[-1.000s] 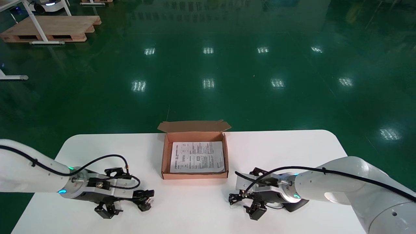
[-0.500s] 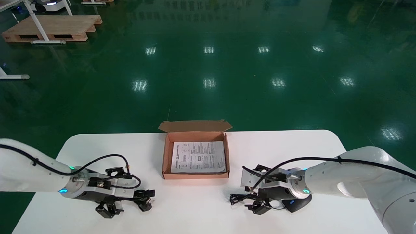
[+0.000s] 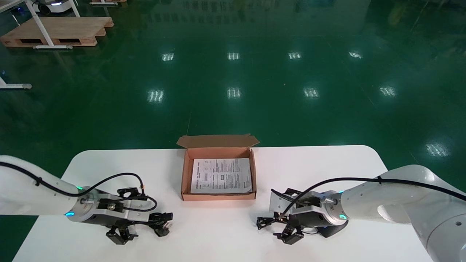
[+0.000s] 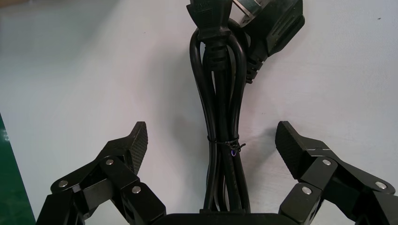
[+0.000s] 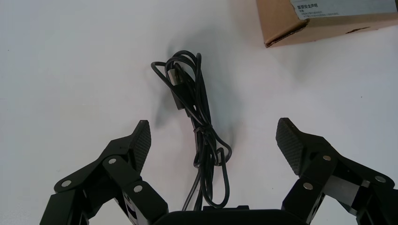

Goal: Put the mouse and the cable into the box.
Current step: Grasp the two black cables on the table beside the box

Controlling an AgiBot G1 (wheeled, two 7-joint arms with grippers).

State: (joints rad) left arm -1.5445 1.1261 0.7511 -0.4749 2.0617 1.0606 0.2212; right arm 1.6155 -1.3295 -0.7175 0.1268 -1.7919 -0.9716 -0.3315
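My right gripper (image 5: 214, 138) sits low over the table (image 3: 218, 240) at about 4 o'clock from the box (image 3: 186, 174). Its fingers are spread wide and grip nothing. The thin cable (image 5: 197, 112) lies coiled on the table in the gap between them. It runs lengthwise along my reach, so I judge that closing would pinch the whole bundle across its narrow width instead of catching one loose loop. The mouse (image 3: 333, 230) rests on the table just behind, at 3 o'clock from that coil and partly under my right wrist. The cable looks to lead back to it, though I cannot see the join. My left gripper (image 4: 212, 140) is at about 8 o'clock from the box, also fully open and empty. It straddles a thicker power cord (image 4: 218, 93) bound with a tie, and the plug lies beyond my fingertips toward 3 o'clock. The box stands open with its flap folded back at 12 o'clock. A printed sheet (image 3: 221, 175) lies flat on its floor, so there is room on top, and neither the mouse nor the cable is in it yet.
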